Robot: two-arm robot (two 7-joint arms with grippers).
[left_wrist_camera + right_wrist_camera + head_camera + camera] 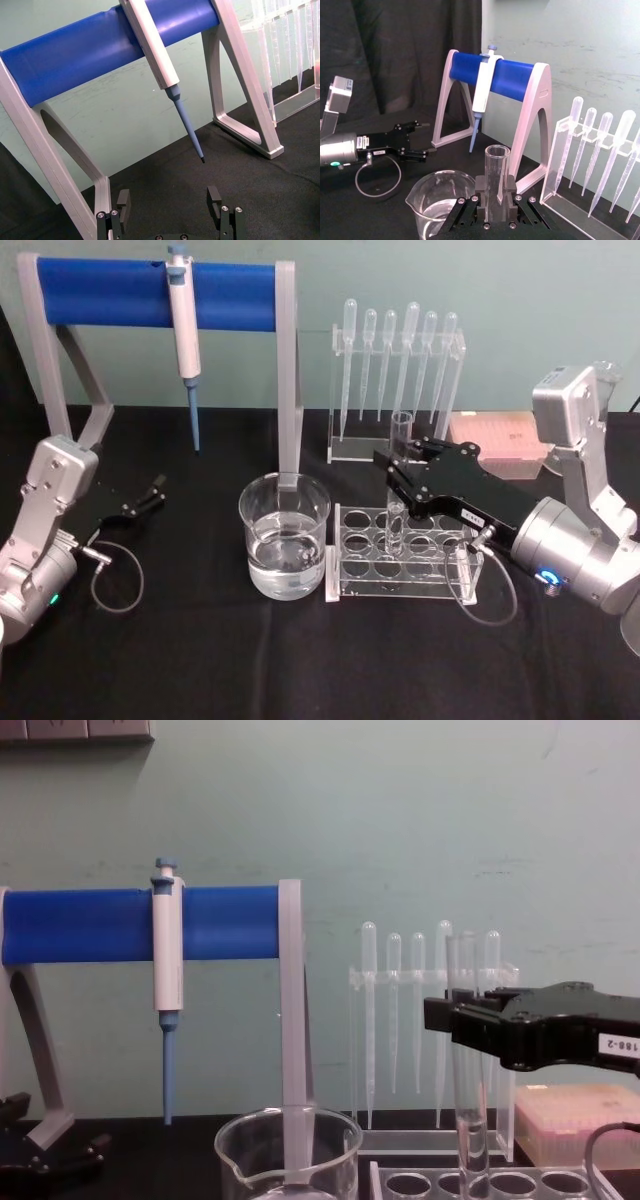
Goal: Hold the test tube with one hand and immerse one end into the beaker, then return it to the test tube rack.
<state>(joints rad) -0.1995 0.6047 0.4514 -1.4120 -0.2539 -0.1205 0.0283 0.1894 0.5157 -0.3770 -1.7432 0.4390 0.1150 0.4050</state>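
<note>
While right gripper clamps test tube, chest view reveals rack holes.

Illumination: even, diffuse, overhead; moderately bright. Pale green wall reads flat, with no hard shadows. Black cloth-covered table absorbs light; shadows on it indistinct. Small specular glints on wide clear glass beaker rim. Head view slightly soft; pipette rack edges mildly blurred.
</note>
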